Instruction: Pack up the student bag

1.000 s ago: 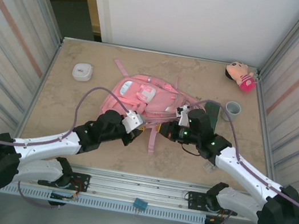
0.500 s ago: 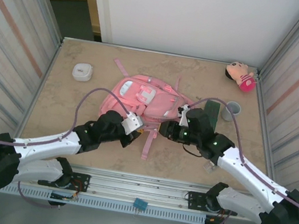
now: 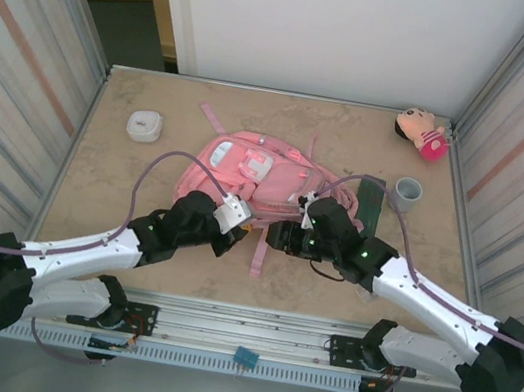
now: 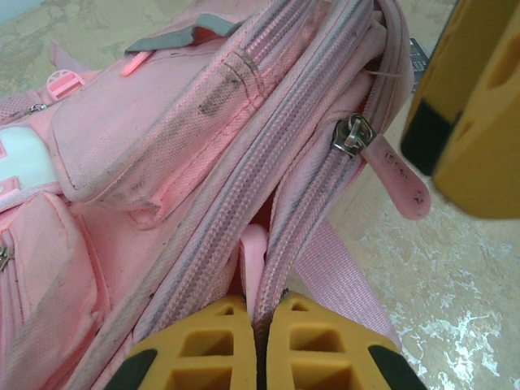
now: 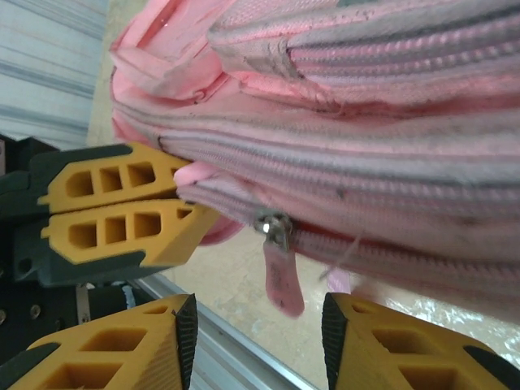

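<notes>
Here's the student bag, lying flat mid-counter with its pockets up and its near edge turned toward both arms. The left gripper is pressed together, pinching a fold of pink fabric right at the bag's zippered edge. That looks like an anchor to hold the seam taut. The right gripper is spread and holding nothing. Look where it sits: the zipper pull dangles straight ahead of it, lined up with the gap between its fingers but untouched. The zip track runs crosswise to that gripper, leading away from the left gripper's pinch. So the right arm is the nearer one to the pull. My read is that it should close on the tab and drag along the track to open the bag.
</notes>
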Robot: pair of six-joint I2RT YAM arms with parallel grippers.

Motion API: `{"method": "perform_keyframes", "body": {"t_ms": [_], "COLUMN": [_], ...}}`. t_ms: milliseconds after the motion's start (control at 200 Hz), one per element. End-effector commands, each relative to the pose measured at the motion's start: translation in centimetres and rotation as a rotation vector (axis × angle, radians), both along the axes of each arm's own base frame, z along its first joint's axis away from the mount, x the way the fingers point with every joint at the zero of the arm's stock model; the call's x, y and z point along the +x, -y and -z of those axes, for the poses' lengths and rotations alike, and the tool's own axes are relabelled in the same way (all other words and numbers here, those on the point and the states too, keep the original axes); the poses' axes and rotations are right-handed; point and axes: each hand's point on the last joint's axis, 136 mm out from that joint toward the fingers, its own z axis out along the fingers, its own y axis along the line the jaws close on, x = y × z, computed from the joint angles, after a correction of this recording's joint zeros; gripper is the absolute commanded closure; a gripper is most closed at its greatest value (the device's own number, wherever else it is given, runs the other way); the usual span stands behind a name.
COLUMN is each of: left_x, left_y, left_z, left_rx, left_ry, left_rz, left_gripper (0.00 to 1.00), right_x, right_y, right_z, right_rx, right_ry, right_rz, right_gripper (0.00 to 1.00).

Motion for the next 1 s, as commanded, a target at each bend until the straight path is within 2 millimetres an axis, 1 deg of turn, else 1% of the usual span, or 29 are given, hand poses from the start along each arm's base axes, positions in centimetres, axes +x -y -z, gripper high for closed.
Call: {"method": "perform_keyframes", "body": {"t_ms": [0,80,140,210,286,336,401,451,531,737,812,832,852,907,992], "left_x": [0.4,0.3,0.3,0.4,0.4,0.4,0.5,0.6,0.9,1.4,1.5,1.5,1.5,1.5,1.5], "left_y": [2.0,1.9,1.9,1.6,1.5,1.4,1.3,1.1,0.6,-1.0,-1.5,-1.6,-1.7,-1.9,-2.0], "left_z": [-6.2,-6.3,-6.2,-6.0,-5.9,-6.0,-5.8,-5.7,-5.2,-3.9,-3.4,-3.4,-3.4,-3.1,-2.8], "left_rx": [-0.178,-0.18,-0.175,-0.161,-0.159,-0.16,-0.154,-0.144,-0.116,-0.028,-0.005,-0.001,-0.001,0.006,0.011], "left_ry": [0.09,0.093,0.094,0.094,0.096,0.099,0.1,0.101,0.1,0.113,0.119,0.121,0.123,0.124,0.117], "left_rz": [0.037,0.042,0.042,0.033,0.028,0.025,0.018,0.008,-0.023,-0.082,-0.095,-0.1,-0.102,-0.106,-0.113], "left_gripper": [1.0,1.0,1.0,1.0,1.0,1.0,1.0,1.0,1.0,1.0,1.0,1.0,1.0,1.0,1.0], "right_x": [1.1,1.8,2.3,2.8,2.9,3.0,2.9,2.9,2.9,2.8,2.6,2.6,2.4,2.2,1.7], "right_y": [-1.1,-1.4,-1.1,-0.3,0.6,0.9,1.3,1.8,3.1,7.9,9.3,9.4,9.7,9.8,8.5], "right_z": [-0.3,-0.2,0.0,0.4,0.9,1.0,1.0,1.0,0.7,0.1,0.6,0.7,0.0,0.0,-0.6], "right_rx": [0.057,0.06,0.049,0.008,-0.03,-0.033,-0.04,-0.054,-0.099,-0.219,-0.251,-0.254,-0.24,-0.229,-0.171], "right_ry": [0.022,0.034,0.034,0.035,0.034,0.032,0.033,0.037,0.051,0.065,0.045,0.038,0.053,0.047,0.055], "right_rz": [-0.022,-0.021,-0.006,0.019,0.038,0.042,0.05,0.059,0.083,0.144,0.148,0.144,0.144,0.126,0.045], "right_gripper": [0.56,0.6,0.68,0.8,0.88,0.94,1.0,1.0,1.0,1.0,1.0,1.0,1.0,1.0,1.0]}}
